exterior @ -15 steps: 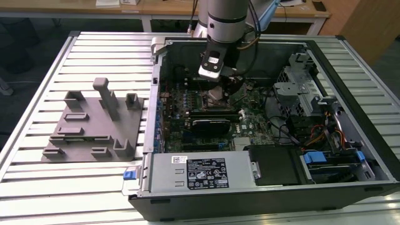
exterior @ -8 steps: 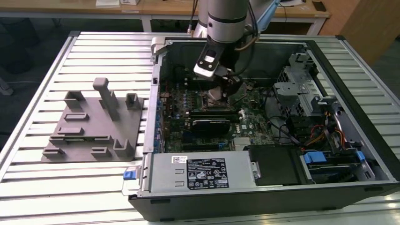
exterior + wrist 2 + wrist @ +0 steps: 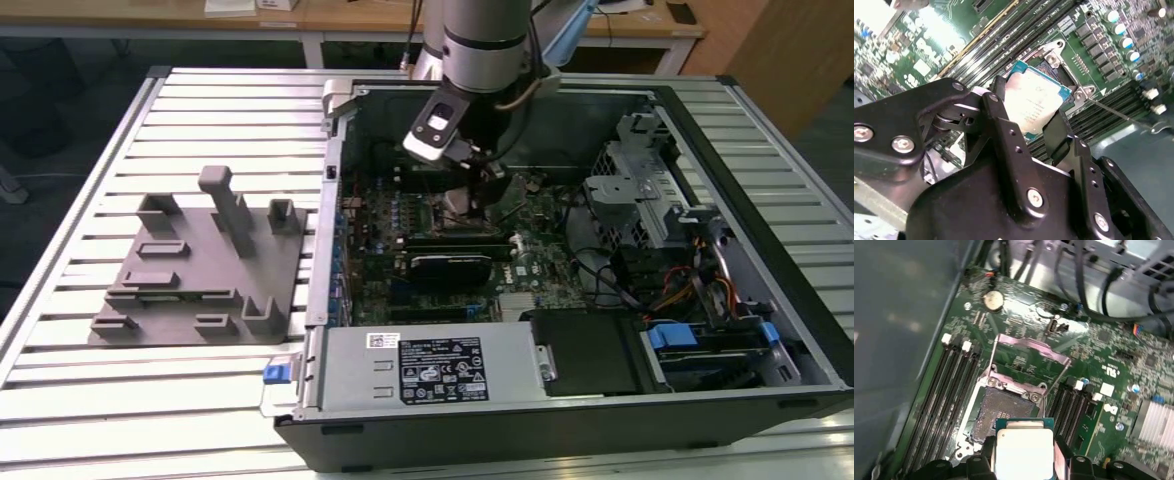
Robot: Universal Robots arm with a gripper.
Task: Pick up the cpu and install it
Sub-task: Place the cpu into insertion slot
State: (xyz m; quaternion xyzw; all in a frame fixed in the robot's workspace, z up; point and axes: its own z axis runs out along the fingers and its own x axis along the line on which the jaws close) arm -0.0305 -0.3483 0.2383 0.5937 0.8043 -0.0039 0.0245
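The black two-finger gripper is clamped on opposite edges of the small, flat, square, silvery-topped cpu, holding it level just above the open black motherboard socket, overlapping one socket edge and, by my judgement, not yet centred over it.

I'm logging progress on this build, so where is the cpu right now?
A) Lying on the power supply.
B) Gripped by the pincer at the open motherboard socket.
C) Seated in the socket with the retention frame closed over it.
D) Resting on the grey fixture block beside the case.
B: in both wrist views the pincer clamps the cpu by opposite edges, right by the bare socket, whose retention frame is flipped up.
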